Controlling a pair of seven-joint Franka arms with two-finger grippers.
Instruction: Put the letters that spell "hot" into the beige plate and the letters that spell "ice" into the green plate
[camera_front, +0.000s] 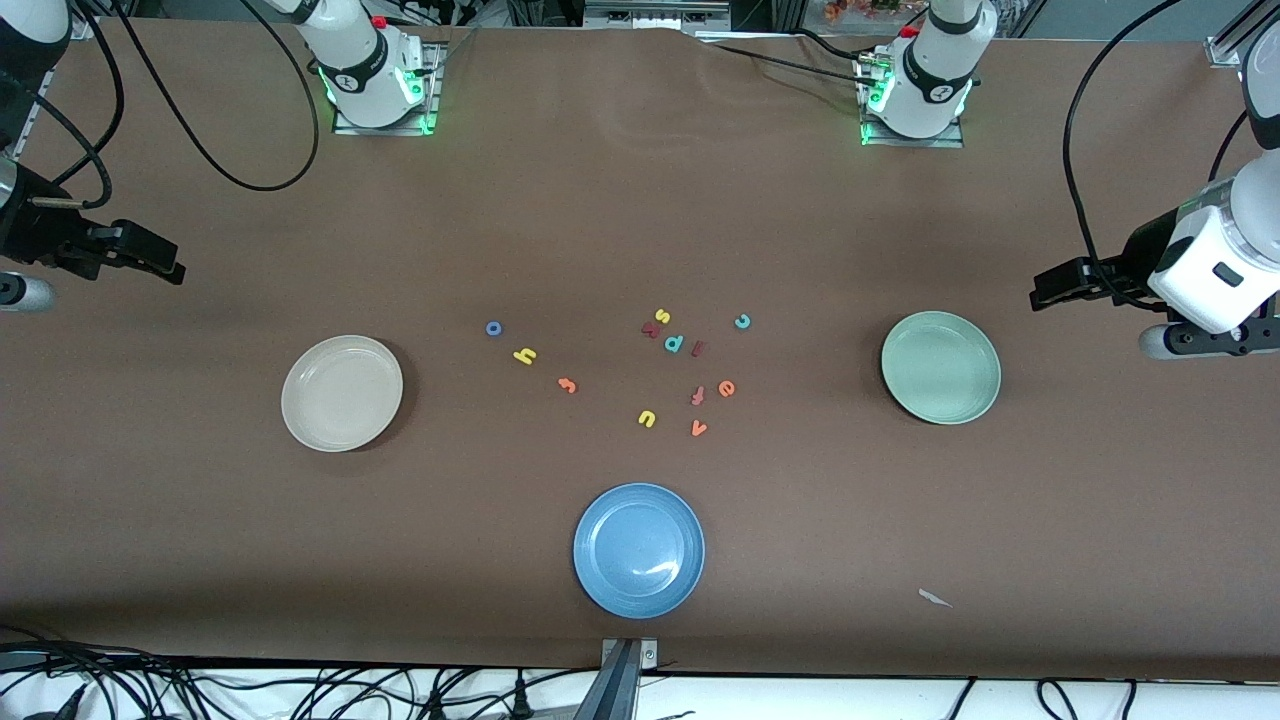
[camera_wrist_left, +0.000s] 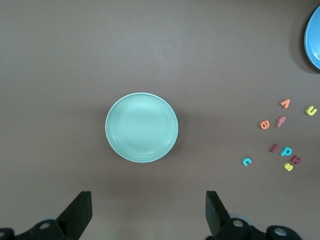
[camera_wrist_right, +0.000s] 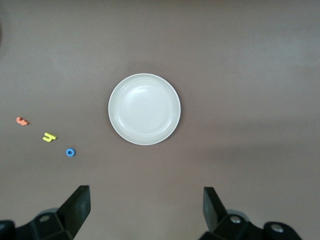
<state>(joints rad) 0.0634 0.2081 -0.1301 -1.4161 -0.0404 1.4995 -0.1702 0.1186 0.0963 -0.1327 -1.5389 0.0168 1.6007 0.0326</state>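
We see a brown desk (camera_front: 640, 220) with three round plates and a bunch of tiny foam letters in the middle. The beige plate (camera_front: 342, 393) sits toward the right arm's end, and the green plate (camera_front: 941, 367) sits toward the left arm's end. The blue plate (camera_front: 639, 550) is nearest to the front camera. Both task plates have nothing in them. The blue o (camera_front: 493, 328), the yellow h (camera_front: 525, 355) and the orange t (camera_front: 567, 385) lie in a slanting row, each one a bit nearer to the front camera than the last, on the side of the bunch nearest the beige plate. The teal c (camera_front: 742, 321) lies nearest to the green plate. The orange e (camera_front: 727, 389) lies nearer to the front camera than the c. The dark red i (camera_front: 698, 348) is a small bar just beside a teal p (camera_front: 674, 344); its long way runs at a slant toward the front camera. A yellow s (camera_front: 661, 316), a yellow u (camera_front: 646, 418), a reddish f (camera_front: 697, 395) and an orange v (camera_front: 698, 428) lie among them. The left claw (camera_wrist_left: 149, 212) hangs high over the desk by the green plate, spread wide and pinching nothing. The right claw (camera_wrist_right: 147, 210) hangs high by the beige plate, spread wide too, with nothing in it.
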